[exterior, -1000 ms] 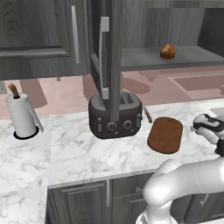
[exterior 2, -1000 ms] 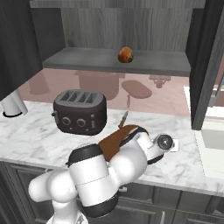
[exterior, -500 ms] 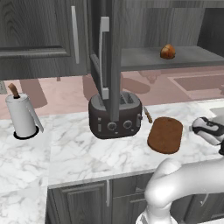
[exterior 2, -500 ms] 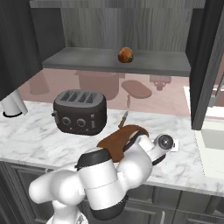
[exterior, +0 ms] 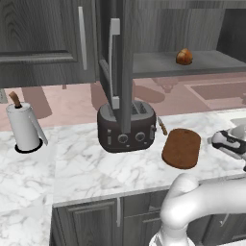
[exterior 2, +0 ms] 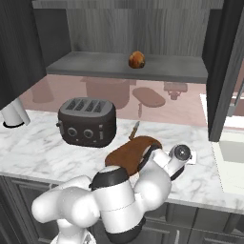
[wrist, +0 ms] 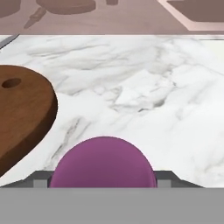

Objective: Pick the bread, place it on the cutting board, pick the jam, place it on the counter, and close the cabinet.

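**Fig. 1. Jam carried low beside the cutting board, bread not yet moved**

My gripper (exterior: 227, 142) hangs just right of the cutting board (exterior: 181, 148), low over the counter (exterior: 96, 163). In the hand view the jam (wrist: 103, 162) sits as a purple dome at the base of the picture, between the 2 grey finger stubs. I judge from this that my fingers are closed around it, though the contact itself is hidden. The jam hangs clear of the board's right edge, over bare marble, which suits setting it down on the counter and not on the wood.

The bread (exterior: 183, 56) lies well above and behind the cutting board, on the shelf of the cabinet (exterior: 113, 57), whose door stands open. The board carries nothing, so that step is undone. The toaster (exterior: 127, 127) stands just left of the board.

Compared with 1 s ago, my hand has sunk slightly toward the marble right of the board. Bread, board and door are unchanged
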### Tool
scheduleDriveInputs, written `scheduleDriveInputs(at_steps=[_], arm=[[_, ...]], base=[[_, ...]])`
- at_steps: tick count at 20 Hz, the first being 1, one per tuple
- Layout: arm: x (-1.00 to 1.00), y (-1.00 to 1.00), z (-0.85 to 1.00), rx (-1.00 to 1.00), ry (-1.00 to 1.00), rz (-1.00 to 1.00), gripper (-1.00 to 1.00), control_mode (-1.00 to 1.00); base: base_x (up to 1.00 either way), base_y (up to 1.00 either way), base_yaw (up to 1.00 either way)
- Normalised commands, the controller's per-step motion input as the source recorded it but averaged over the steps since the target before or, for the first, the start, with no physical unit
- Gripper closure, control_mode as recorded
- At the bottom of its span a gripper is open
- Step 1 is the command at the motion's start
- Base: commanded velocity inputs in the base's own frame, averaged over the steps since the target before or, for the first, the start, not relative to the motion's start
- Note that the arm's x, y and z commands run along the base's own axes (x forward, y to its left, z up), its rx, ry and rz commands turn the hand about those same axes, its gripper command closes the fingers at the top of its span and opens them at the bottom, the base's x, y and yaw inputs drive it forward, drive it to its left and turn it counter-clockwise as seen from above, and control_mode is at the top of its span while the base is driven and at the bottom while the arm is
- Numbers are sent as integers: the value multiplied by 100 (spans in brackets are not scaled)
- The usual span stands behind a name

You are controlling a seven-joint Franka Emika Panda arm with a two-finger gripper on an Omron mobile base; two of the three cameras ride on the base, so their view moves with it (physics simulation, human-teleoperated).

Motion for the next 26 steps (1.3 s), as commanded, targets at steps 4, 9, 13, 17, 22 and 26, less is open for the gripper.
scheduleDriveInputs(at_steps=[4,9,13,17,22,26], arm=[[8,0,-17,0,4,0,100,-100],[4,0,-12,0,3,0,100,-100],[0,0,-1,0,0,0,-100,-100],[0,0,0,0,0,0,-100,-100],[0,0,0,0,0,0,-100,-100],[0,0,0,0,0,0,-100,-100]], base=[[0,0,0],[0,0,0],[0,0,0],[0,0,0],[0,0,0],[0,0,0]])
